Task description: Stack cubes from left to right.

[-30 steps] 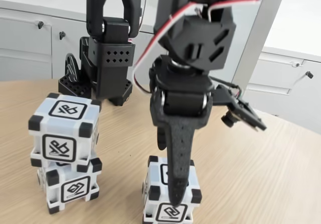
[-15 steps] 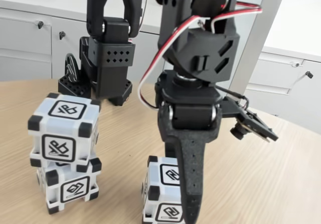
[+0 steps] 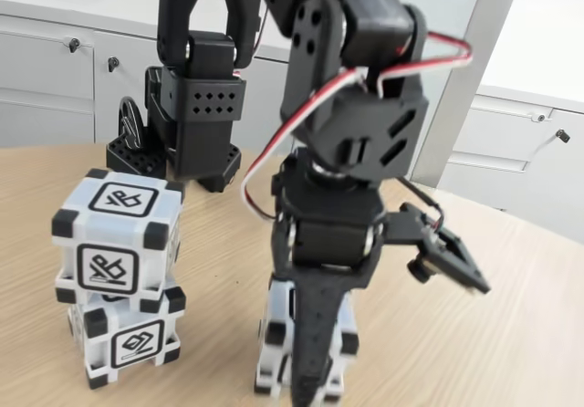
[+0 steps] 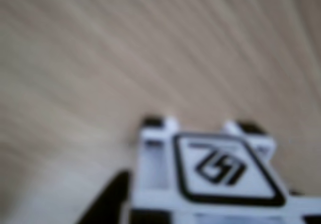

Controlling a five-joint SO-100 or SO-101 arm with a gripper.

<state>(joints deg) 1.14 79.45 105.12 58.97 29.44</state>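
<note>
The bench (image 3: 474, 334) carries everything. The arm (image 3: 342, 151) has sunk lower than a moment ago, its jaws now straddling the single cube (image 3: 274, 334) at near centre; whether they pinch it, I cannot tell. Two cubes (image 3: 114, 279) stand stacked at left. Likely the grab of the last cube is beginning.

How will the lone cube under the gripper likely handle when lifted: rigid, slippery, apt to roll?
The lone cube looks like hard plastic, so probably rigid between the gripper's fingers. Its flat faces should keep it from rolling. The smooth white faces may be a bit slippery; the raised black corner blocks could help.
</note>
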